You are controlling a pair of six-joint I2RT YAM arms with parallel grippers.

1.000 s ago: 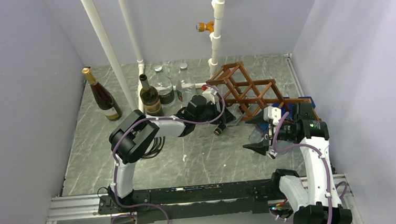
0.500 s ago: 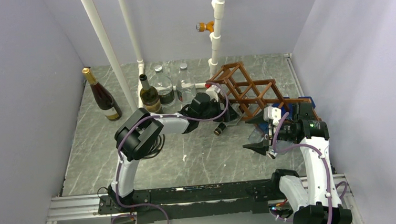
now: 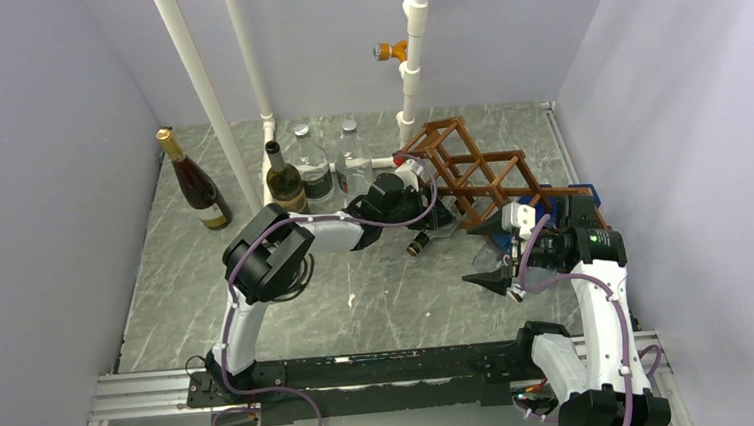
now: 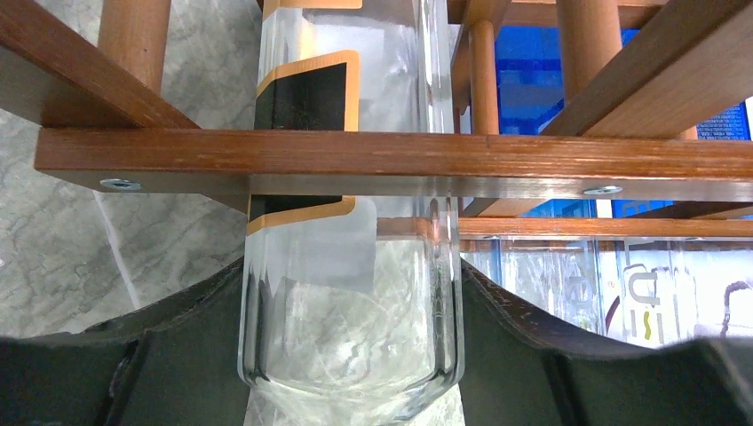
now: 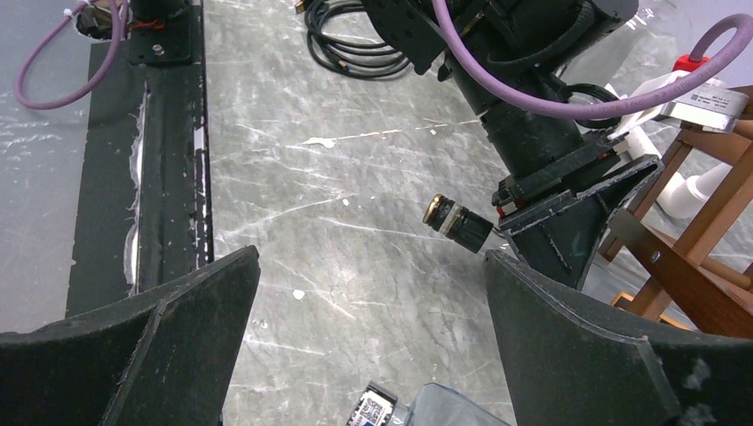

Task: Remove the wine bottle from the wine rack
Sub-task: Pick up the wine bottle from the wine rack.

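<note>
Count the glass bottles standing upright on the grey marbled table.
4: a gold-capped dark bottle far left, a dark green bottle by the white plastic pipe, and two clear bottles right of it. Others may be hidden.

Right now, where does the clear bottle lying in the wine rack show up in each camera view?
Top external: the clear bottle shows only its dark-capped neck, just right of centre.
Left wrist: it fills the centre, between the fingers of the left hand, under a rack bar.
Right wrist: its capped neck, right of centre.
Shared landmark: the wine rack.
</note>
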